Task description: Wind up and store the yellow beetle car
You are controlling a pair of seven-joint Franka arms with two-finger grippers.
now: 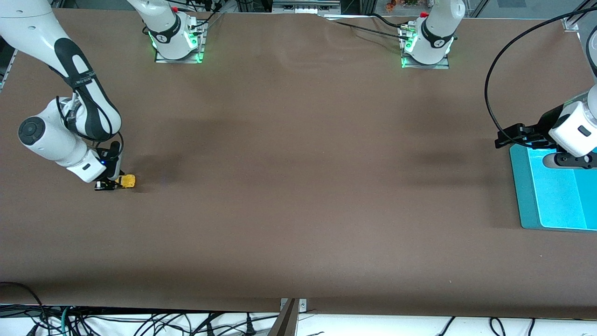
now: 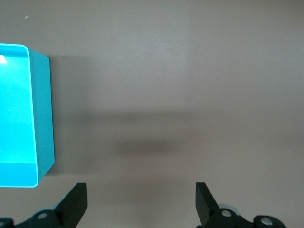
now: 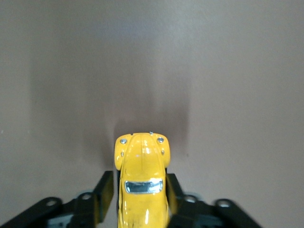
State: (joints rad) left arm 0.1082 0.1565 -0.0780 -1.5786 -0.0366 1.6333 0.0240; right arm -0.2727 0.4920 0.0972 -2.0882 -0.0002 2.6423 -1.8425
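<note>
The yellow beetle car (image 1: 127, 181) is low at the table surface at the right arm's end, its rounded nose pointing away from the wrist. My right gripper (image 1: 112, 184) is opening at its sides. In the right wrist view the car (image 3: 141, 180) sits between the two black fingers (image 3: 103, 190), with my right gripper (image 3: 141, 192) opening around the body. My left gripper (image 1: 506, 139) hangs open and empty over the table beside the teal bin, waiting. In the left wrist view my left gripper (image 2: 141, 199) shows its fingertips (image 2: 78, 194) wide apart over bare table.
A teal bin (image 1: 524, 196) stands at the left arm's end of the table, nearer to the front camera than the left gripper. Its wall also shows in the left wrist view (image 2: 42, 118). Brown tabletop lies between the two arms.
</note>
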